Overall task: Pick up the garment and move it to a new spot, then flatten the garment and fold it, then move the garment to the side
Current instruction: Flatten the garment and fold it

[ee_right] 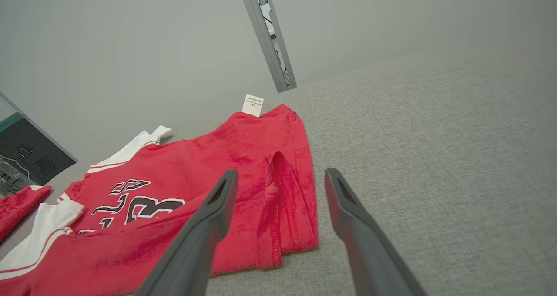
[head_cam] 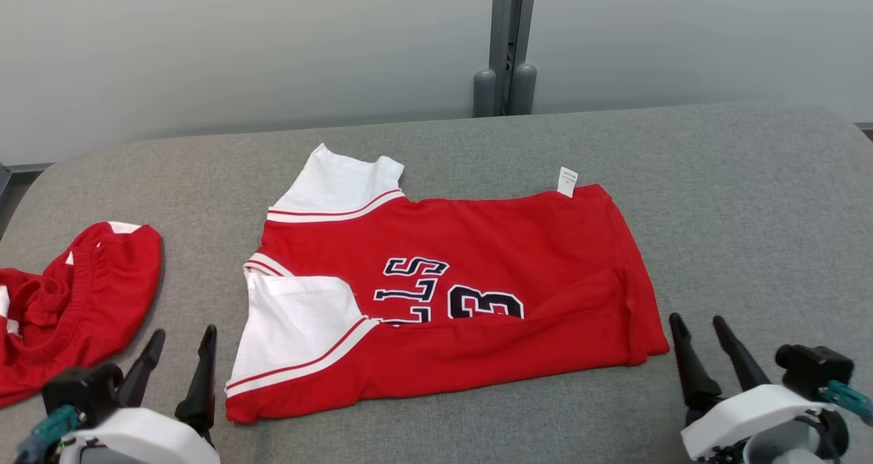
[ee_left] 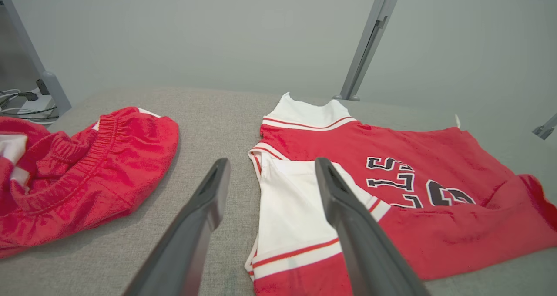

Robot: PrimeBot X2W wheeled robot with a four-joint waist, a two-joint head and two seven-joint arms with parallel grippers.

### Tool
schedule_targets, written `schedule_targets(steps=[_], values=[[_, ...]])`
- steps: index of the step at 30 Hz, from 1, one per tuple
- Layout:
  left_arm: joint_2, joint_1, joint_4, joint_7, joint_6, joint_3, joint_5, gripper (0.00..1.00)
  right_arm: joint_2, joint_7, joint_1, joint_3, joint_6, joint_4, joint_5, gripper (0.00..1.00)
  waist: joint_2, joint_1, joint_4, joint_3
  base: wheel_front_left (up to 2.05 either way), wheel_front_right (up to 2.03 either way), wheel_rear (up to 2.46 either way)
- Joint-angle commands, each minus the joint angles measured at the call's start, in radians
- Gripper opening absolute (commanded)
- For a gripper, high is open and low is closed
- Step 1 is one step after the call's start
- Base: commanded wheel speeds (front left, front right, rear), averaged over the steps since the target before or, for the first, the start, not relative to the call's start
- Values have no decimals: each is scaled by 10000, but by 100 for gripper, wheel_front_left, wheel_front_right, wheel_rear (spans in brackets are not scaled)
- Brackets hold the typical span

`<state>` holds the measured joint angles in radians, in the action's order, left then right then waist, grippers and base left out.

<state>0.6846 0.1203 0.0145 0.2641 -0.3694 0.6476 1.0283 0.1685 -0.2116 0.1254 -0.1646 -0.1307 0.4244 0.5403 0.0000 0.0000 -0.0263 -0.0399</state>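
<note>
Red jersey, near edge lapped over.
We hold L gripper, R gripper wide, empty at its corners, prob. for next fold.

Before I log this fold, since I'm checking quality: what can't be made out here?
Jersey lettering: head view, its lower part is covered by the folded-over red edge.
White tag: head view, print too small to read.
Red shorts: head view, cut off by the left edge.
</note>
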Motion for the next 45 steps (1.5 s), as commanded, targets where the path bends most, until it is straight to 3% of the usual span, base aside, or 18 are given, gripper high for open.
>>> schedule_targets(steps=[1,16,34,35,36,37,38,39,45], values=[[-185,-239,304,-2,144,-204,-292,100,-66,-42,218,-102,-1,288,-10,100,0,0,42,-47,0,0,0],[-1665,147,3412,-242,1723,507,-663,100,-509,-39,1841,-451,-1,3590,-1383,100,0,0,260,-290,0,0,0],[-2443,1175,5354,-990,2826,1287,-726,100,-833,114,2773,-667,-1,5382,-1642,100,0,0,355,-580,0,0,0],[-2473,1191,5422,-1022,2871,1311,-707,96,-850,129,2810,-648,-1,5504,-1666,97,0,0,364,-565,0,0,0],[-2504,1192,5486,-1051,2920,1339,-690,50,-865,127,2842,-637,-1,5597,-1690,60,0,0,371,-550,0,0,0],[-2538,1201,5549,-1060,2955,1359,-675,26,-881,135,2864,-647,-1,5676,-1703,40,0,0,376,-536,0,0,0],[-2561,1230,5602,-1072,2983,1374,-666,0,-899,128,2881,-652,-1,5749,-1712,10,0,0,380,-524,0,0,0],[-2589,1259,5638,-1050,3014,1377,-654,0,-915,112,2901,-661,-1,5810,-1719,0,0,0,386,-512,0,0,0],[-2565,1369,5755,-877,3100,1323,-707,0,-928,-133,3010,-715,-1,5821,-1675,0,0,0,414,-362,0,0,0]])
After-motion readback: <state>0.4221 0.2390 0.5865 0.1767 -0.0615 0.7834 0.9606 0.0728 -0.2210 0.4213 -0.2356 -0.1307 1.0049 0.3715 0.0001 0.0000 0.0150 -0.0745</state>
